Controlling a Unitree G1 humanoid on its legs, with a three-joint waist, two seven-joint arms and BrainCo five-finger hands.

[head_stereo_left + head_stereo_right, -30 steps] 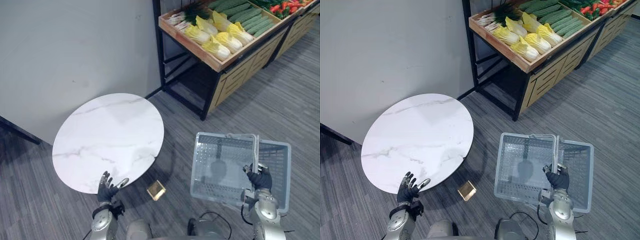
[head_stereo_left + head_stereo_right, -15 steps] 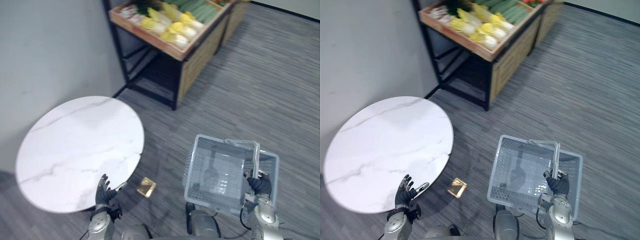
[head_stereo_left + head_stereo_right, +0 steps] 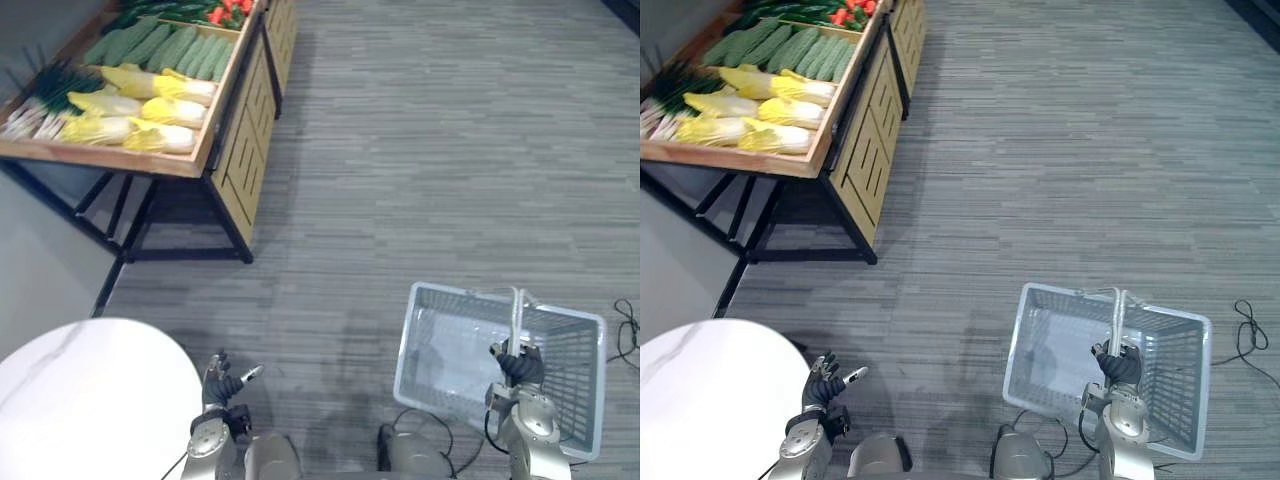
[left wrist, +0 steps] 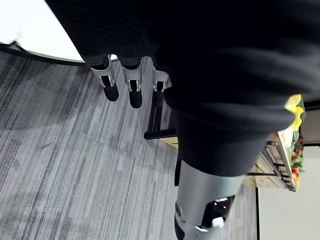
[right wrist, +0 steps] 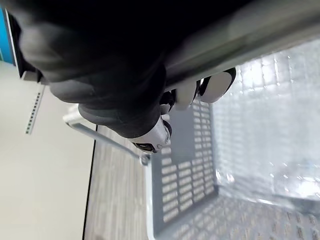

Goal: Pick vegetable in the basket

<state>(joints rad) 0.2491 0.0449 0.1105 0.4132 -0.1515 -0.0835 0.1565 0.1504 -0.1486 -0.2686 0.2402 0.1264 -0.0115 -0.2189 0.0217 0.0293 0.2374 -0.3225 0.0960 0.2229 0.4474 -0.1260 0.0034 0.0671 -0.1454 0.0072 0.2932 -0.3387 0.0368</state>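
Right hand (image 3: 517, 367): fingers clenched round the handle (image 3: 516, 310) of the grey plastic basket (image 3: 445, 345), which hangs at lower right. No vegetable lies in it.

Left hand (image 3: 222, 383): lower left, beside the white table (image 3: 90, 400), fingers relaxed and holding nothing.

Vegetables: on the wooden stand (image 3: 230, 150) at upper left, well apart from the basket. Yellow cabbages (image 3: 150, 110) lie in front, cucumbers (image 3: 170, 48) behind.

Assessment: a cabbage appears moderately heavy, with soft outer leaves that bruise or tear. Best taken round its firm middle, not by the leaf tips. A cucumber looks stiff, light and smooth, so likely to slip. Best taken at mid-length.
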